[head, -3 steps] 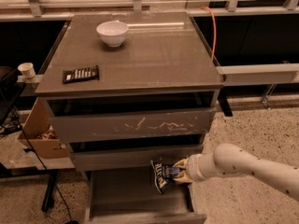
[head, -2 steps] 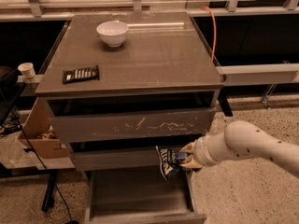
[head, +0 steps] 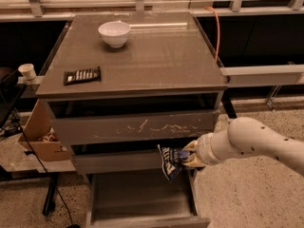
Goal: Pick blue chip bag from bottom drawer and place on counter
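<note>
My gripper (head: 186, 156) is clamped on the crumpled dark-blue foil chip bag (head: 169, 161), holding it in the air above the open bottom grey drawer tray (head: 142, 201), level with the middle drawer front (head: 118, 162). On the glossy grey-brown worktop (head: 161, 56) sit a white bowl (head: 114, 33) and a flat black bar (head: 82, 75), well apart.

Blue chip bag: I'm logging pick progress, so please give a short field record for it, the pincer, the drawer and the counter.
blue chip bag: lifted clear of the drawer floor, in front of the middle drawer front
pincer: at the cabinet's lower right, shut on the bag
bottom drawer: pulled out
counter: carries a white bowl and a black bar; bag not yet on it
</note>
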Robot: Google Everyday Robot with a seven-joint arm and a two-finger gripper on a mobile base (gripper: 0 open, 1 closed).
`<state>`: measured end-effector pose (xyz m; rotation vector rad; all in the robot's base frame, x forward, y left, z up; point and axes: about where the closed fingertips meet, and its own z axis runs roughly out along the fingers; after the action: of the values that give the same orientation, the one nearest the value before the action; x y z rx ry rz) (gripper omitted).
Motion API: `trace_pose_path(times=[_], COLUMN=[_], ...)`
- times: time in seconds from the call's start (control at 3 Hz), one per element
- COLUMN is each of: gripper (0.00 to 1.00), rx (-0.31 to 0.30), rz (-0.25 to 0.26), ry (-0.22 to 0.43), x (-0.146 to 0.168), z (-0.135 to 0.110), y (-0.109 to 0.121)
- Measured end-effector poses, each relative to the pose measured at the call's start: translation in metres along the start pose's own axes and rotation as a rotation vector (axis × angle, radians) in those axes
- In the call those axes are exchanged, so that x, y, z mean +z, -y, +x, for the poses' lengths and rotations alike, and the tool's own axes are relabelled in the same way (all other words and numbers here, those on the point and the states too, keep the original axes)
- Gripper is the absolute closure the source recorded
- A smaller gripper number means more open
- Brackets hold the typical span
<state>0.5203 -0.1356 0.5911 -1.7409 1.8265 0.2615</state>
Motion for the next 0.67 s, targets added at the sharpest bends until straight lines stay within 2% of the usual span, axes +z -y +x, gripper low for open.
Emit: trace_pose_path(times=[0.33, 0.67], gripper=[1.00, 1.00], rx=[-0.021, -0.094], rz=[0.006, 0.087], ry=[-0.031, -0.094], x=[-0.066, -0.160], z=[-0.062, -0.138], y=[0.012, 0.032])
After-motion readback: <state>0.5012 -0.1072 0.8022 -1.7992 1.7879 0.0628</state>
